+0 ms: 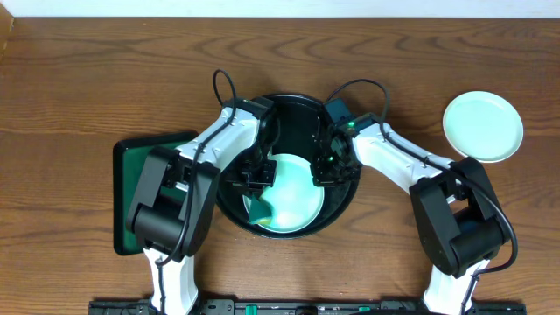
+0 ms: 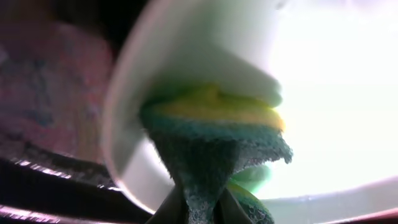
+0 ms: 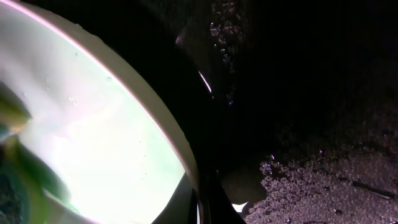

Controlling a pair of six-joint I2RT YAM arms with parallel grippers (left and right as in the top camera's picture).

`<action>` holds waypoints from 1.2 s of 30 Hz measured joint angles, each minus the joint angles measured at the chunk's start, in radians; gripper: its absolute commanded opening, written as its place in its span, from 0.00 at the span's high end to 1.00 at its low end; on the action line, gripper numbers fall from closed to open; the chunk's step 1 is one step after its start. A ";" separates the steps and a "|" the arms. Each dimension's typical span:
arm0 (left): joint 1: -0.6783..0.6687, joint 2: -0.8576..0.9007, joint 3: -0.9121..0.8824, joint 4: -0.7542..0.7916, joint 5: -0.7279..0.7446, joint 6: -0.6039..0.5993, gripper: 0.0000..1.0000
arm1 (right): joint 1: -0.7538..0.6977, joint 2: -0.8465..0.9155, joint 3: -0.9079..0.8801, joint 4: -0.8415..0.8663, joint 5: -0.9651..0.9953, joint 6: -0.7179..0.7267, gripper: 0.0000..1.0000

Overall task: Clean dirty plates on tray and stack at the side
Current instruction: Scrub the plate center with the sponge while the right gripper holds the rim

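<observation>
Your left tool (image 1: 260,178) pinches a green-and-yellow sponge (image 2: 211,137) against the pale-mint plate (image 1: 297,208) inside the round black tray (image 1: 297,103). Your right tool (image 1: 325,166) clamps that plate's right rim. A second plate (image 1: 483,127) sits on the worktop (image 1: 105,70), far right.

Both arms bent inward — left gripper (image 1: 259,175) pinching sponge (image 2: 211,146), right gripper (image 1: 325,166) clamped on plate (image 1: 296,199) rim.

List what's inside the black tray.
One pale-mint plate, a green-and-yellow sponge pressed on it by the left fingers, and the right fingers at its rim. Anything beneath the plate is hidden.
</observation>
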 measured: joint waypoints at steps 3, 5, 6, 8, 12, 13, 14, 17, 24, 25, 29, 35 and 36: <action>0.004 0.011 0.000 0.013 0.043 0.024 0.93 | 0.000 0.000 0.000 -0.002 0.000 0.000 0.99; 0.010 0.022 0.000 0.021 0.083 0.041 0.92 | 0.000 0.000 0.000 -0.006 0.002 -0.001 0.99; 0.013 0.027 0.000 0.025 0.106 0.049 0.93 | 0.000 0.000 0.000 -0.013 0.006 -0.002 0.99; 0.018 0.035 0.000 0.035 0.153 0.063 0.93 | -0.003 0.000 0.001 -0.021 0.012 -0.004 0.99; 0.028 0.050 -0.007 0.075 0.280 0.097 0.93 | -0.021 -0.002 0.002 -0.034 0.024 -0.006 0.99; 0.027 0.054 -0.010 0.097 0.323 0.109 0.93 | -0.023 -0.002 0.002 -0.035 0.023 -0.008 0.99; 0.026 0.061 -0.010 0.120 0.372 0.128 0.93 | -0.023 -0.002 0.002 -0.035 0.023 -0.009 0.99; 0.023 0.086 -0.009 0.163 0.482 0.172 0.92 | -0.023 -0.002 0.002 -0.035 0.023 -0.011 0.99; 0.016 0.104 -0.009 0.229 0.551 0.150 0.93 | -0.023 -0.002 0.002 -0.036 0.023 -0.012 0.99; 0.014 0.102 -0.009 0.231 0.542 0.129 0.93 | -0.023 -0.002 0.002 -0.037 0.023 -0.012 0.99; 0.010 0.091 -0.008 0.234 0.496 0.045 0.93 | -0.023 -0.002 0.002 -0.038 0.023 -0.012 0.99; 0.021 0.064 0.025 0.216 0.327 -0.112 0.93 | -0.013 0.000 0.002 -0.027 -0.012 -0.010 0.99; 0.031 0.061 0.035 0.206 0.282 -0.138 0.93 | -0.010 0.000 0.002 -0.027 -0.017 -0.007 0.99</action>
